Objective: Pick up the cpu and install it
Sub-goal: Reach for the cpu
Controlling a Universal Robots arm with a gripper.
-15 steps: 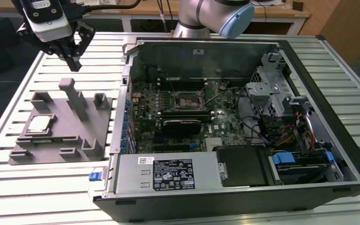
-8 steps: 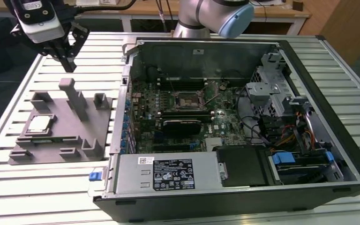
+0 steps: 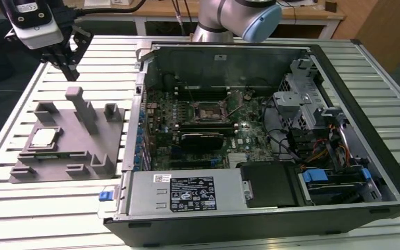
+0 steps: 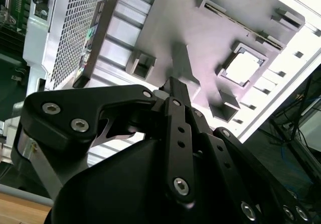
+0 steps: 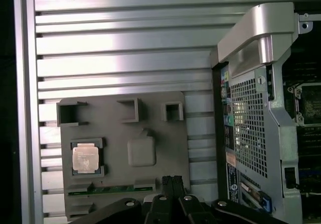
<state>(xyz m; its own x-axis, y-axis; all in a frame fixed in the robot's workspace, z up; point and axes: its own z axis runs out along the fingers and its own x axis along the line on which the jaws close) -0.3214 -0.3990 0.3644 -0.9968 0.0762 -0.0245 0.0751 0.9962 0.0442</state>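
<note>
**Exterior view.** The arm (image 3: 238,18) is cut off by the picture's upper edge, as is the upper body of the gripper (image 3: 66,67). The cpu (image 3: 44,138) in the fixture (image 3: 68,151) is too small for surface detail. The contents of the socket (image 3: 207,110) cannot be determined.

**First wrist view.** The gripper (image 5: 172,180) body is cut off by the picture's edge, and its links hide one edge of the fixture (image 5: 150,118). The computer case (image 5: 251,108) is cut off by the picture's edges.

**Second wrist view.** The gripper (image 4: 175,86) hides part of the fixture (image 4: 200,28) and of the table (image 4: 301,43). Glare washes out the cpu (image 4: 242,68).
</note>
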